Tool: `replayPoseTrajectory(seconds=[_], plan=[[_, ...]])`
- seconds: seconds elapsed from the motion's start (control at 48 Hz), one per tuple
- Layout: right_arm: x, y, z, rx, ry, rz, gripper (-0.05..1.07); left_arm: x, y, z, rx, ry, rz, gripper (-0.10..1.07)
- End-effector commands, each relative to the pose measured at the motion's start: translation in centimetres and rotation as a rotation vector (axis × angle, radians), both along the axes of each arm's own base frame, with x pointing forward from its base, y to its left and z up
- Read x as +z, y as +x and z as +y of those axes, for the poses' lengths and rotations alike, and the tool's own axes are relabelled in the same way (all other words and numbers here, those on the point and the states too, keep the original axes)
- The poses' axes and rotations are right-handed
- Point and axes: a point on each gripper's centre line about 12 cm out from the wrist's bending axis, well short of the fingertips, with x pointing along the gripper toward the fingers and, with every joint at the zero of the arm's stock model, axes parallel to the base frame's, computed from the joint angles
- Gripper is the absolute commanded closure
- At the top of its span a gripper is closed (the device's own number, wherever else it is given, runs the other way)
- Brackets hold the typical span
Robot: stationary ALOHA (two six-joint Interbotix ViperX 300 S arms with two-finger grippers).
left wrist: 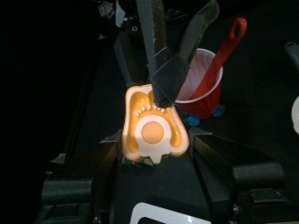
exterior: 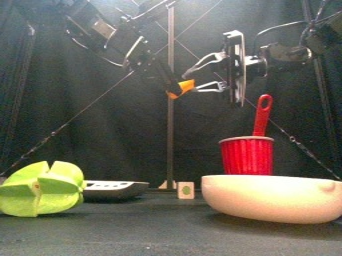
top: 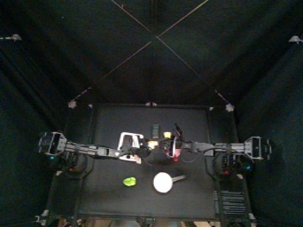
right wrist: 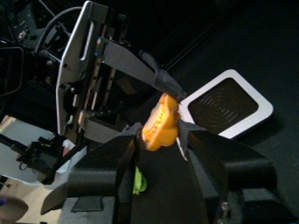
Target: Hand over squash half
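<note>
Two sets of fingers, both mine, meet high over the middle of the tabletop (top: 106,177) in the top view, with the squash half (top: 168,136) a small orange speck between them. A yellow-green lump (top: 129,182) and a white bowl (top: 164,182) lie well below my fingers, toward the front edge. From the front, the squash half (exterior: 183,88) hangs in the air, pinched by my left fingers (exterior: 171,85), while my right fingers (exterior: 207,72) reach in around it from the other side; a red cup (exterior: 246,155) with a red utensil stands far beneath them. Through my left wrist, my left fingers (left wrist: 156,131) are closed on the squash half (left wrist: 152,131), its pale cut face toward me. Through my right wrist, my right fingers (right wrist: 163,144) sit spread either side of the squash half (right wrist: 162,122), and I cannot tell whether they touch it.
</note>
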Motion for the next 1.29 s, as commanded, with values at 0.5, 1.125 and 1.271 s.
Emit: replayPoseTrajectory(seconds=[0.5,1.125,1.271], plan=[[1.0,0.2,-0.3,-0.014,0.010,-0.037,0.42,1.1,0.5,0.0,0.002,-0.032,-0.045,0.10],[0.9,0.2,-0.3,-0.013,0.008,-0.033,0.54,1.2,0.1,0.3,0.029,-0.085,-0.070,-0.03],[0.7,0.1,-0.2,-0.013,0.012,-0.028,0.54,1.0,-0.6,1.0,0.051,-0.095,-0.068,-0.05]])
